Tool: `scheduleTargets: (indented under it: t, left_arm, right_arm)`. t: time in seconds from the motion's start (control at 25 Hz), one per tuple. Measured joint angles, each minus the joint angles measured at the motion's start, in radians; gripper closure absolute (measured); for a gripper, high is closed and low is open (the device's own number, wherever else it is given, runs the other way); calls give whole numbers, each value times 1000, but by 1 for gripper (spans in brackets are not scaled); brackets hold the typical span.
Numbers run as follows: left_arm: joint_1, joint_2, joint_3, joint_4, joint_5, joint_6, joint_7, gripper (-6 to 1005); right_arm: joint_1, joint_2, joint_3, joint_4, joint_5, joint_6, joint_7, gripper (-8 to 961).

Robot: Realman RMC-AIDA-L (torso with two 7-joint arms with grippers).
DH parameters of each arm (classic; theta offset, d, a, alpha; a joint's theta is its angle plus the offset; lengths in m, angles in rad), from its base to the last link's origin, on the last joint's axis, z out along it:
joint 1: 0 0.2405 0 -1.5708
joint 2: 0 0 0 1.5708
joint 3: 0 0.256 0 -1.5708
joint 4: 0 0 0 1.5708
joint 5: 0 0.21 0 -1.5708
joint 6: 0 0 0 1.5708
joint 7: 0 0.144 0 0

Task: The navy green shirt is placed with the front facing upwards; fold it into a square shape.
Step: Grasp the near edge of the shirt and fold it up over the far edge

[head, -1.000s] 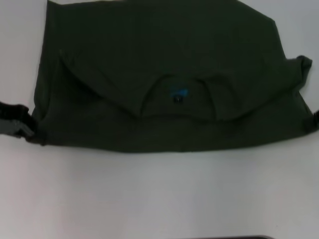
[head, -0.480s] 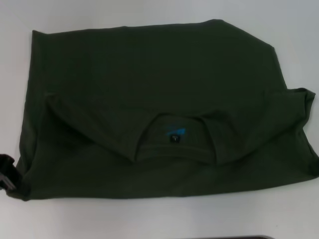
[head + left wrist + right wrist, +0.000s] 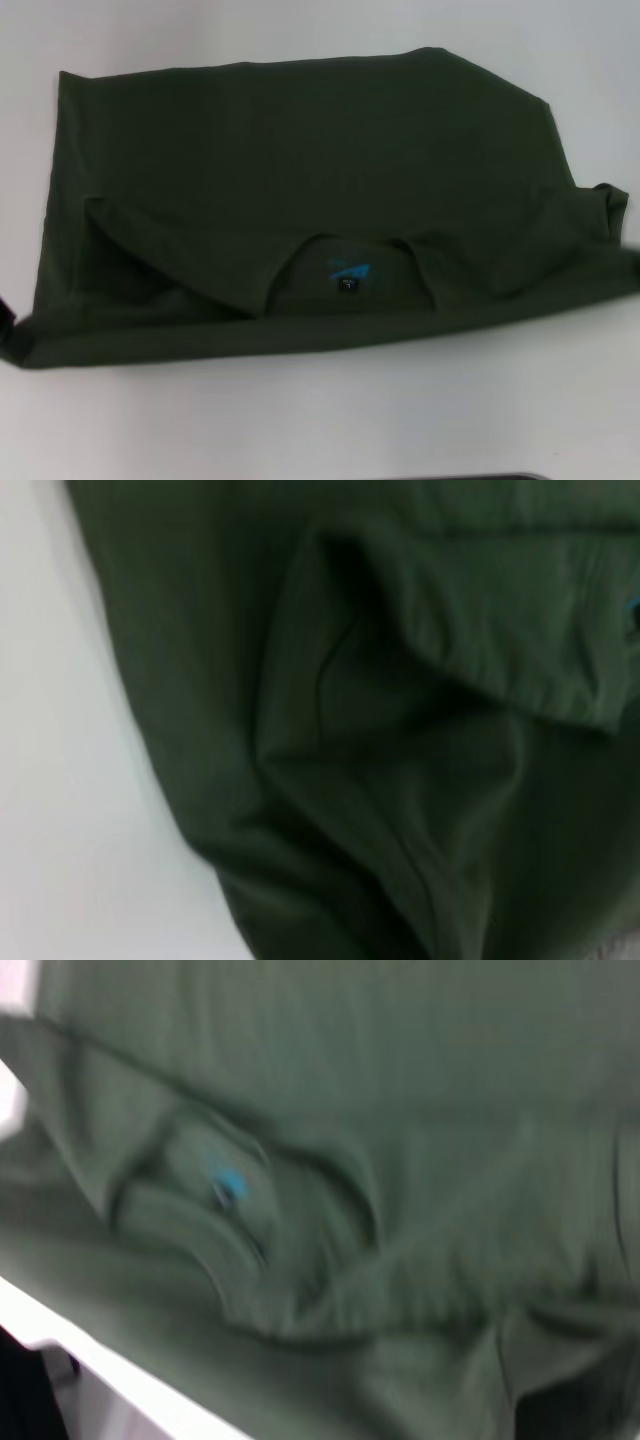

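1. Shirt first: the navy green shirt (image 3: 310,200) lies spread across the middle of the head view on the white table (image 3: 320,410), collar (image 3: 350,275) and its blue print low of centre, near edge doubled over.
2. Left gripper (image 3: 5,318) is only a dark sliver at the left edge of the frame, right at the shirt's lower left corner; its fingers are nearly shut, most likely pinching cloth.
3. Right gripper is out of the head view altogether, and its wrist camera shows mostly cloth; it too is nearly shut, most likely on cloth.
4. To do this fold well, I'd say both corners should travel level and together, so the near edge lands straight and the sleeve (image 3: 610,205) at the right edge gets tucked, not bunched.
5. Against half a second back: the near hem is held higher now, and the left gripper shows less of itself at the edge.
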Motion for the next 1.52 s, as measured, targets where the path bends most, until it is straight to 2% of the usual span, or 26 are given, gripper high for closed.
scheduleTargets:
  t: [0.12, 0.32, 0.52, 0.6, 1.04, 1.24, 1.52]
  left_arm:
    - [-26, 7, -17, 4, -1, -2, 11, 955]
    - [-60, 10, -87, 66, -5, -1, 18, 955]
    - [-87, 39, -189, 77, -34, -20, 27, 955]
    - [-89, 45, -204, 78, -38, -24, 28, 955]
    - [-60, 55, -255, 129, -41, -33, 23, 955]
    - [-53, 45, -247, 89, -41, -76, 30, 956]
    - [-66, 34, -255, 87, -48, -149, 9, 955]
  right_arm:
    - [30, -27, 8, -1, 76, 3, 4, 911]
    - [61, -43, 39, -2, 123, 5, 1, 911]
    - [71, -74, 120, -2, 156, 16, 3, 912]
    - [72, -80, 141, -3, 162, 17, 4, 912]
    - [57, -84, 184, 1, 161, 17, 5, 912]
    - [45, -74, 150, 16, 153, 36, -2, 912]
    - [39, -74, 200, 21, 159, 109, 28, 911]
